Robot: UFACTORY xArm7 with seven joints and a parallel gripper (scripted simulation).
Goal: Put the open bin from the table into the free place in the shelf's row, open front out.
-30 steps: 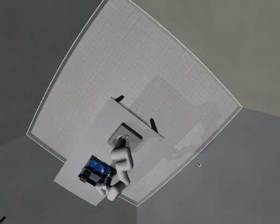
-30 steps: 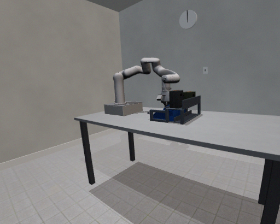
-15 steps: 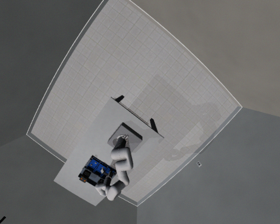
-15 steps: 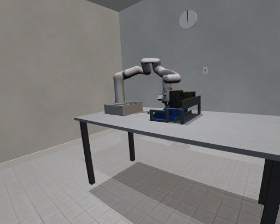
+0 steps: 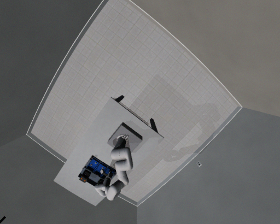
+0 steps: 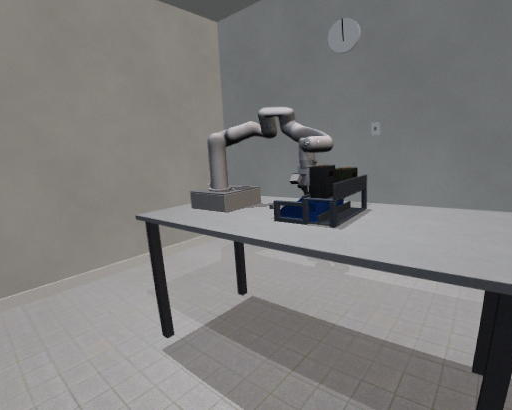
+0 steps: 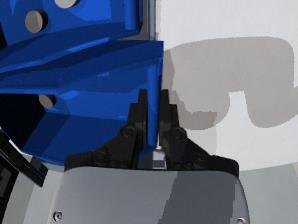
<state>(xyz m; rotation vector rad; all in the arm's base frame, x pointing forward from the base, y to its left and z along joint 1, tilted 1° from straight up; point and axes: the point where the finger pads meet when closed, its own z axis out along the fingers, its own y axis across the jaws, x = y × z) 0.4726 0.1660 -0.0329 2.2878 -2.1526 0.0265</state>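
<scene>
The gripper [image 7: 154,94] [image 6: 306,194] is shut on the front wall of a blue open bin [image 7: 95,107], one finger inside and one outside. A round grey part [image 7: 47,101] lies in this bin. Its rear runs into dark shadow at the left of the wrist view, so its rear end is hidden. Beside it is another blue bin [image 7: 95,26] with round grey parts [image 7: 36,21]. The held bin's front edge stands farther out than that neighbour's. The dark shelf [image 6: 333,214] surrounds the blue bins. Whether the held bin rests on the shelf's floor cannot be told.
Tall black boxes [image 6: 322,181] stand above the blue bins at the shelf's rear. A shelf side bar [image 7: 22,157] runs close to the held bin in the wrist view. The arm's base block [image 6: 208,200] [image 5: 133,131] stands on the table [image 6: 423,240], in front of the shelf.
</scene>
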